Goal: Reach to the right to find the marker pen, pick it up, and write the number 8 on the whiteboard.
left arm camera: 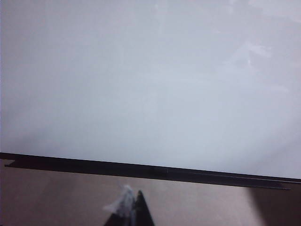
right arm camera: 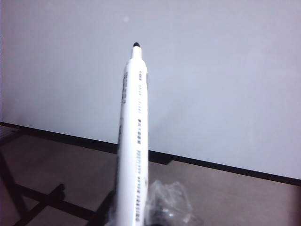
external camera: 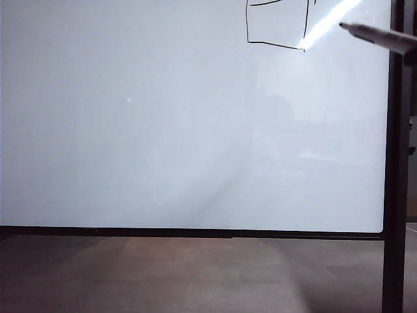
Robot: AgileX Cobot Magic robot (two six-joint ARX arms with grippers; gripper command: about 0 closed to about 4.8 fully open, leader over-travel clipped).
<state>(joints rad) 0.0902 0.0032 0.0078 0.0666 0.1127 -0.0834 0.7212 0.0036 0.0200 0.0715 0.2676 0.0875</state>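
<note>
Right pincer (right arm camera: 141,217) clamped on the marker pen (right arm camera: 134,141), uncapped tip forward, off the whiteboard (external camera: 163,130). A boxy outline (external camera: 277,26) looks drawn, left of the tip; probable step: retreat straight back so the nib doesn't smear. Barrel print too blurred to read. Left pincer (left arm camera: 129,209) low by the board's bottom edge; shut, nothing visibly held.
</note>
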